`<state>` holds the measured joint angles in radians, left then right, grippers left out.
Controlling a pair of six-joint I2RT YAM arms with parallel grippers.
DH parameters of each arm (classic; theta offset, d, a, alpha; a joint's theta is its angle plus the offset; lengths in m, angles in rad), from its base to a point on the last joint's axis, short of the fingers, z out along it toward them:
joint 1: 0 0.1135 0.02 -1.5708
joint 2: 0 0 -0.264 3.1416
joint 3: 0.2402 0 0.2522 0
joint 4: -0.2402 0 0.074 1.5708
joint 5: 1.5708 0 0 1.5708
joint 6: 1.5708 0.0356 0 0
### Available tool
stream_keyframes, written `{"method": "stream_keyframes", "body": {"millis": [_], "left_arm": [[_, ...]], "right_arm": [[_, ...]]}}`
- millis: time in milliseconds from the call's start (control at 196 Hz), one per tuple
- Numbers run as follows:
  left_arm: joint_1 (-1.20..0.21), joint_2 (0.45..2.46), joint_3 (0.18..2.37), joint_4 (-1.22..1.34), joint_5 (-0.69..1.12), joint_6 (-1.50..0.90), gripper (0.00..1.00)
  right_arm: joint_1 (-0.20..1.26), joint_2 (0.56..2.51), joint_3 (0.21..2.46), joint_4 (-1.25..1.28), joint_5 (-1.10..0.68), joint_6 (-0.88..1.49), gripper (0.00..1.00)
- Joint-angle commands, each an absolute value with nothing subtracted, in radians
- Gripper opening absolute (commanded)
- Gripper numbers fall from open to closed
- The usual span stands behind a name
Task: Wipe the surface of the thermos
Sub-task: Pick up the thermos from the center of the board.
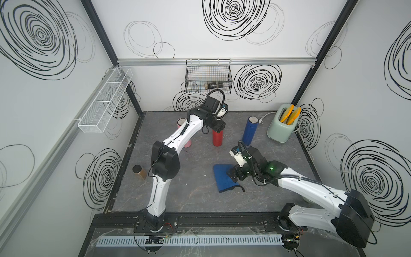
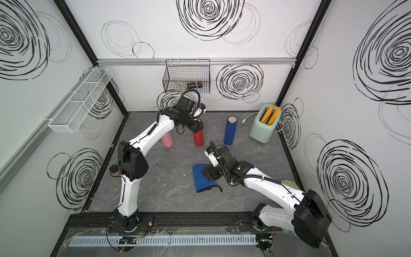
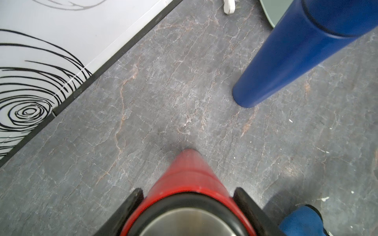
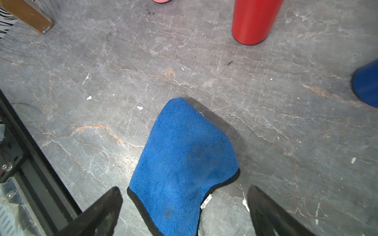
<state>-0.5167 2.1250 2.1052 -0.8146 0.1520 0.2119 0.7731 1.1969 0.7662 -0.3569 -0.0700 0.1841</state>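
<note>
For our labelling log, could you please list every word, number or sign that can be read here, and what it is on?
No text can be read.
On the cloth, a tag: blue marks, too small to read.
On the red thermos, blue thermos and toaster: no lettering shows.

The red thermos (image 1: 217, 139) stands upright a little above the middle of the frame in both top views; it is a plain, smooth cylinder, and the left wrist view shows a steel top ringed in black; the blue cloth (image 1: 223, 178), fleecy with a black hem and a small white tag, lies folded and slightly humped below it, just right of centre, well apart.
</note>
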Motion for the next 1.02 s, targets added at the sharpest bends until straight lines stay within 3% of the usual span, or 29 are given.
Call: {"method": "stream_keyframes", "body": {"millis": [0,525,1014], "left_arm": [[-0.53,2.029,2.096,-0.863,0.172,0.202,0.0],[-0.609,1.601,1.822,-0.994,0.043,0.174,0.0],[-0.627,1.296,1.439,-0.878,0.073,0.166,0.0]], "right_arm": [[0.773,1.247,0.808,-0.363,-0.064,0.191,0.98],[0.782,1.342,0.781,-0.332,-0.08,0.264,0.98],[0.818,1.391,0.747,-0.259,-0.012,0.318,0.98]]}}
